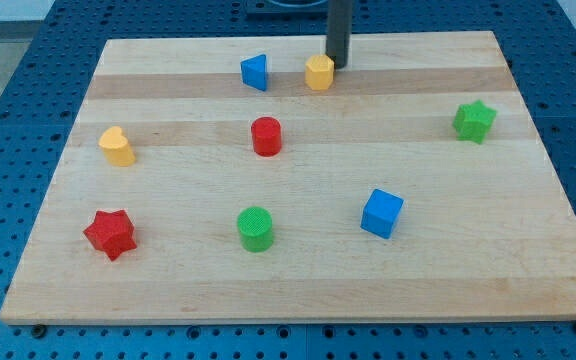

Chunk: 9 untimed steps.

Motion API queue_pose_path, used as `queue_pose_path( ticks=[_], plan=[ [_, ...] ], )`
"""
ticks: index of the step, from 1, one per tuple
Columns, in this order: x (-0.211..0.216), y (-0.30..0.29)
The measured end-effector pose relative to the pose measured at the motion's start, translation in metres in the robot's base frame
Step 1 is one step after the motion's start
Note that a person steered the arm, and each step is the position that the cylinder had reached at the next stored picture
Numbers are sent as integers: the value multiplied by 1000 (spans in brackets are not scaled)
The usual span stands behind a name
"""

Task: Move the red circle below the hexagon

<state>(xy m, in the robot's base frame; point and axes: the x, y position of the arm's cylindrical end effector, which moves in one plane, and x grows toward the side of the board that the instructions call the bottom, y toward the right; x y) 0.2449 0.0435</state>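
The red circle (266,135) stands on the wooden board, left of the middle. The yellow hexagon (319,72) sits near the view's top, up and to the right of the red circle. My tip (337,64) is at the view's top, just right of the yellow hexagon and close to touching it. The red circle is well below and left of my tip.
A blue triangle (255,72) lies left of the hexagon. A yellow heart (116,146) is at the left, a red star (110,234) at the lower left, a green circle (255,229) at the bottom middle, a blue cube (381,213) right of it, a green star (474,121) at the right.
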Motion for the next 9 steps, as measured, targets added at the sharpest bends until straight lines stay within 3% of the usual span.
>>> queue_pose_path(
  ticks=[1, 3, 4, 5, 7, 8, 9],
  plan=[
    [9, 3],
    [184, 61],
    [220, -38],
    [222, -104],
    [191, -127],
    [139, -51],
    [110, -26]
  ],
)
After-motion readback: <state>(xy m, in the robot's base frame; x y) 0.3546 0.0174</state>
